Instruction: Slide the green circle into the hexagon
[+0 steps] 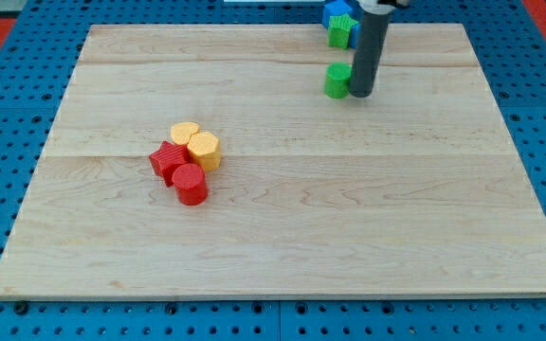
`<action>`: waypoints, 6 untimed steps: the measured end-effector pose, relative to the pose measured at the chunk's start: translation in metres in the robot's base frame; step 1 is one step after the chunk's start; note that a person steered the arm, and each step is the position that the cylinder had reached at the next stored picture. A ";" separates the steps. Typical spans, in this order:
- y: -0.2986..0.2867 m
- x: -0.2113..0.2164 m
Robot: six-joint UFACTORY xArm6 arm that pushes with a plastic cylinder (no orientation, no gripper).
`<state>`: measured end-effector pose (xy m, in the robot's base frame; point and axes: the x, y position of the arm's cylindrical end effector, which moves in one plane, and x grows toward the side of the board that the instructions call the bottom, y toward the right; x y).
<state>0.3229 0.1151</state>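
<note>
The green circle (336,80) stands on the wooden board (282,227) near the view's top, right of centre. My tip (360,94) is just to its right, touching or nearly touching it. The yellow hexagon (204,150) sits at centre left in a cluster with a second yellow block (185,133), a red star-like block (169,161) and a red circle (190,185). The green circle lies well up and to the right of that cluster.
At the top edge behind the rod sit a green block (339,32) and a blue block (336,10), partly hidden. A blue pegboard (8,57) surrounds the wooden board.
</note>
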 end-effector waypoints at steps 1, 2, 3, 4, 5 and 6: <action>0.009 -0.029; -0.062 -0.014; -0.103 0.042; -0.135 0.081; -0.142 0.089; -0.119 0.129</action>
